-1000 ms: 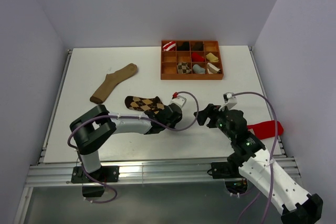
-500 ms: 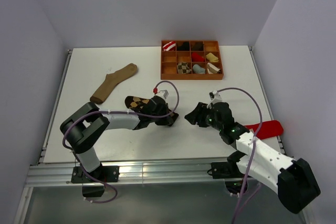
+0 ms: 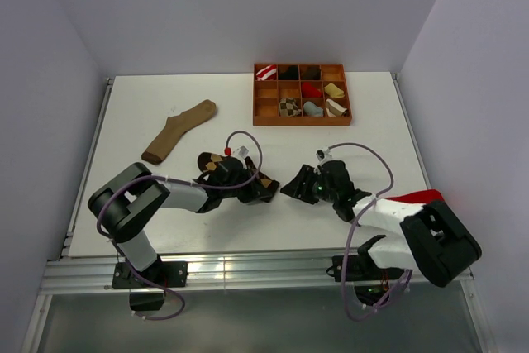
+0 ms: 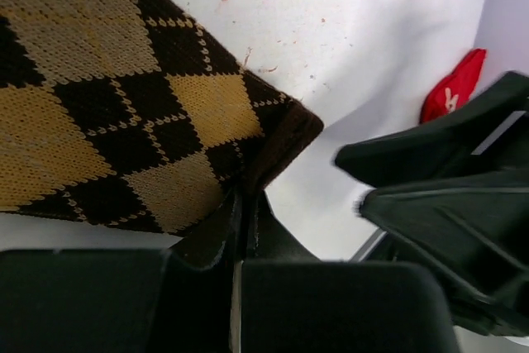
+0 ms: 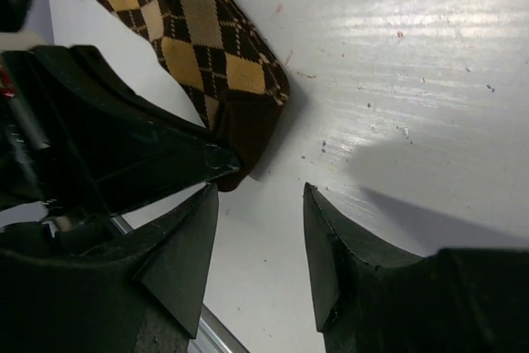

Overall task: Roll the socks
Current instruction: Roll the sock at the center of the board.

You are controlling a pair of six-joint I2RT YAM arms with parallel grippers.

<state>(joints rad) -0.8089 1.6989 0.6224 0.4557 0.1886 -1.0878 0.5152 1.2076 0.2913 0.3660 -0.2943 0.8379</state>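
The limp, light argyle sock (image 4: 107,97) lies on the worktop (image 4: 355,31), its cuff, likely the best hold, clenched by the fingers of the left gripper (image 4: 245,204), those of the right gripper (image 5: 259,193) released nearby.

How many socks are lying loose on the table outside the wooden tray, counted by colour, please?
Plain tan sock: 1
Brown argyle sock: 1
Red sock: 1
Total: 3
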